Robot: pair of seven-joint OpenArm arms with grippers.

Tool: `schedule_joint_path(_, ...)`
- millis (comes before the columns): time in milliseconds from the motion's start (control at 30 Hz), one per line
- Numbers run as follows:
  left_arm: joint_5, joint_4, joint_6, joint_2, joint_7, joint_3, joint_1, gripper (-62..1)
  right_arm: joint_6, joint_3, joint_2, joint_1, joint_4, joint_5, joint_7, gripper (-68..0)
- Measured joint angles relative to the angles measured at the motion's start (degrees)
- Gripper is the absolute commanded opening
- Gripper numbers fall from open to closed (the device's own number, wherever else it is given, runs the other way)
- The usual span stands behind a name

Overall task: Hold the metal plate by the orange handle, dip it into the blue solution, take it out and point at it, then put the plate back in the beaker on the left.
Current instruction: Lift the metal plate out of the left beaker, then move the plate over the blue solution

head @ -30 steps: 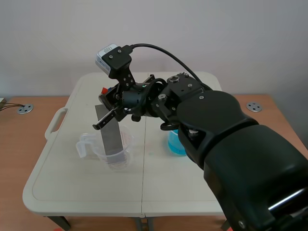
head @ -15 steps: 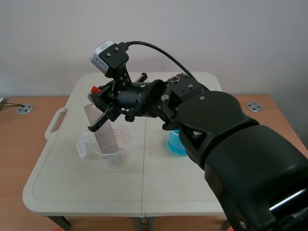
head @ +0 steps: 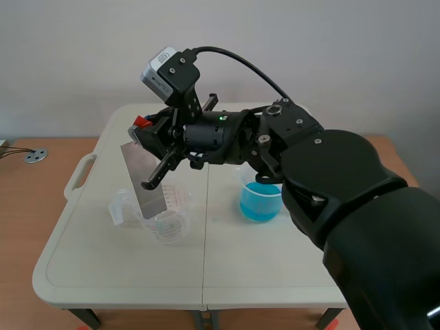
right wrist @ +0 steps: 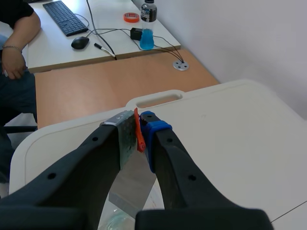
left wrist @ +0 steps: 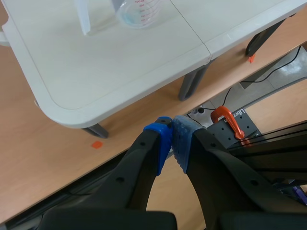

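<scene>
A white table (head: pixel 103 268) stands on a brown wooden top (head: pixel 27 206). On another desk (right wrist: pixel 53 45) lie a black keyboard (right wrist: pixel 66 18), a mouse (right wrist: pixel 80 42), a pen (right wrist: pixel 104 50), an orange tape roll (right wrist: pixel 132 17) and a bottle (right wrist: pixel 147 21) with blue liquid. A person's arm (right wrist: pixel 19 36) rests beside the keyboard. An orange clamp (left wrist: pixel 229 123) sits on a black frame.

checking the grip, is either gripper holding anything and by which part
Right gripper holds the metal plate by its orange handle; left gripper holds nothing.
</scene>
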Motion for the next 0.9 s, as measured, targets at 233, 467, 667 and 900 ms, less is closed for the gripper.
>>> schedule_joint_path(233, 0.02, 0.0, -0.13, -0.31, 0.07, 0.0, -0.5, -59.4, 0.0, 0.26, 2.84, -4.42, 9.05, -0.02, -1.31, -66.2)
schedule_joint_path(467, 0.02, 0.0, -0.15, -0.46, 0.22, 0.0, -1.44, -59.4, -0.02, 4.66, 3.54, -8.02, 17.29, -0.04, -4.61, -66.2)
schedule_joint_path(667, 0.02, 0.0, -0.13, -0.46, 0.22, 0.0, -1.44, -59.4, 0.02, 5.79, 3.5, -9.2, 23.32, 0.0, -7.72, -66.2)
schedule_joint_path(900, 0.02, 0.0, -0.15, -0.46, 0.22, 0.0, -1.44, -59.4, 0.07, 8.09, 3.5, -11.93, 31.39, 0.0, -11.89, -66.2)
